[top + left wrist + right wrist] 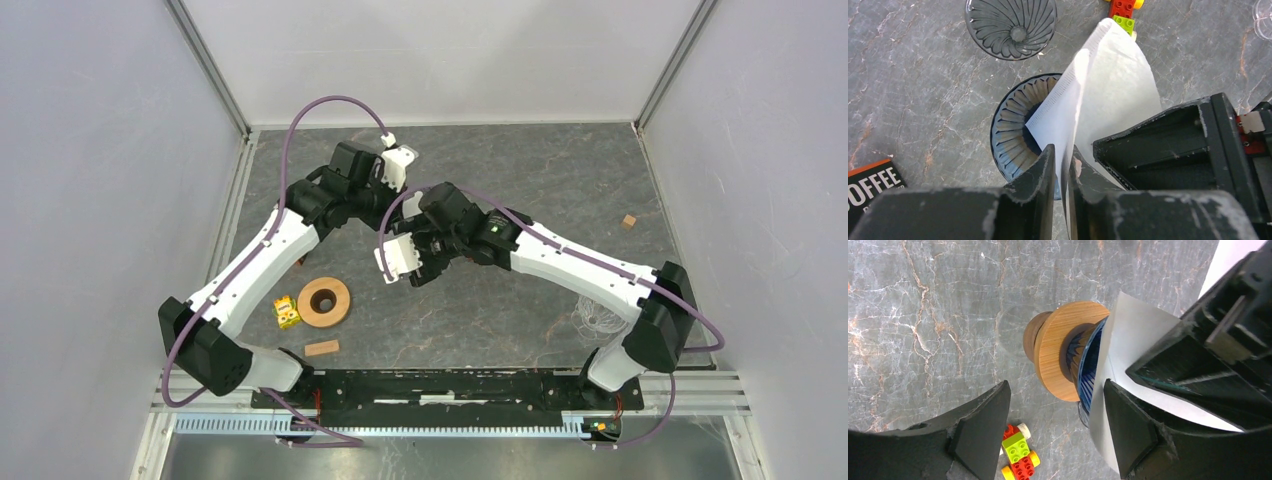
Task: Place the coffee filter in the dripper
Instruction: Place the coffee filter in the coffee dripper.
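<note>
Grey marbled tabletop (560, 190) throughout; wooden ring (324, 301) near left, touching a small yellow block (287, 312); flat wooden piece (322, 348) just below; tiny brown cube (628, 221) far right. Spare ribbed glass dripper (1011, 26) lying close beside the one in use; red, green and yellow toy bricks (1019, 457) nearby; black card (870, 187), possibly coffee packaging

A dark grey marbled tabletop (560, 180) carries scattered items. Near the front left lie a round wooden ring (324, 301), a small yellow box (287, 312) just beside it, and a flat wooden block (322, 348). A small wooden cube (628, 221) sits toward the right. A clear glass dripper (1011, 26) rests near a toy brick piece (1018, 456).
</note>
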